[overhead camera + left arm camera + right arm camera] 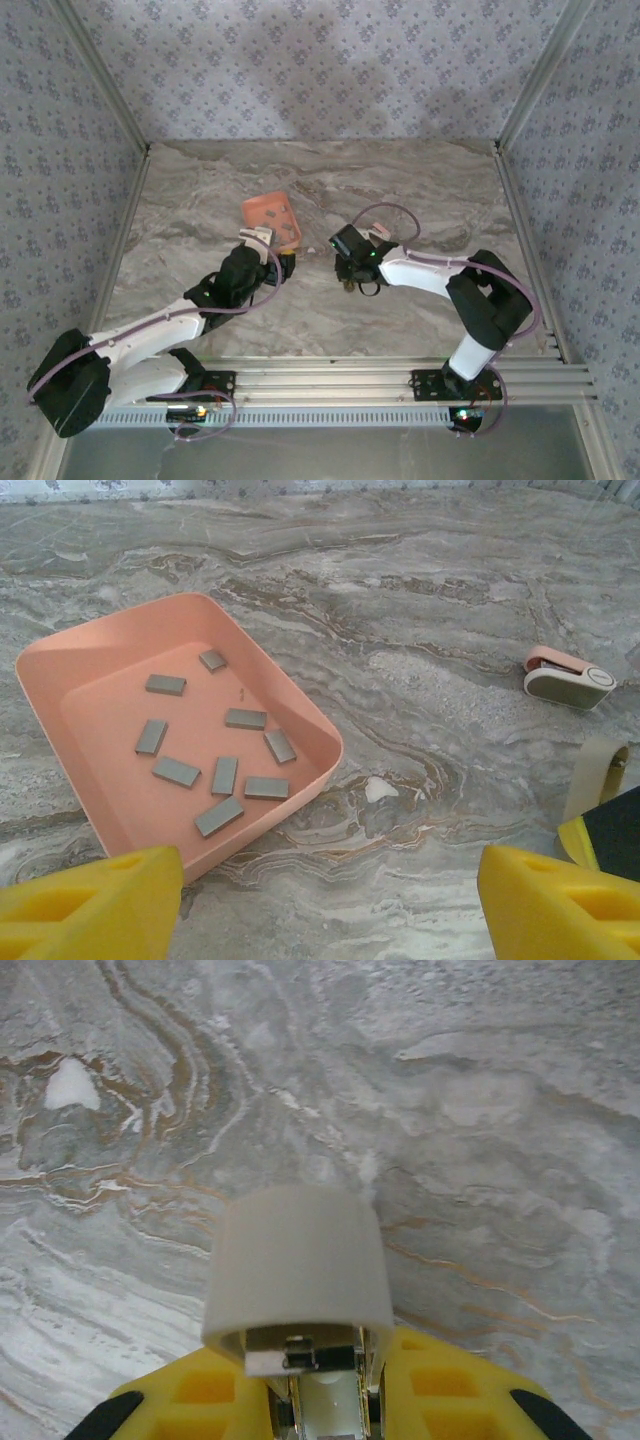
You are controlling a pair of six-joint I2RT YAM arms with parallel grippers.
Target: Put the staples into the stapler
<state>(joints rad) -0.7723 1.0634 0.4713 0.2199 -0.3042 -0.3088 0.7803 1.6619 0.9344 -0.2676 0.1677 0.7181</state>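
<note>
Left jaws: wide apart and free. Their yellow fingers (90, 905) sit at the bottom corners of the left wrist view, hovering at the near side of the tray (100, 705).

Tray: salmon-orange, square, resting on the marble tabletop (420, 600).

Staples (245, 718): nine short grey strips lying flat on the tray floor, scattered at mixed angles and clear of the left jaws.

Right jaws: narrow, clamped on the stapler (300, 1270).

Stapler: cream shell with its rounded end pointing away from the wrist. Metal parts show under the shell at the near end, between the yellow fingers. It is held over bare tabletop; cannot tell if it touches the surface.

Top view: the right jaws and stapler sit to the right of the tray, apart from it, facing the left jaws across a gap.

Also on the tabletop: a small pink-and-cream item (568, 677), lying alone, well apart from the tray and to its right in the left wrist view
</note>
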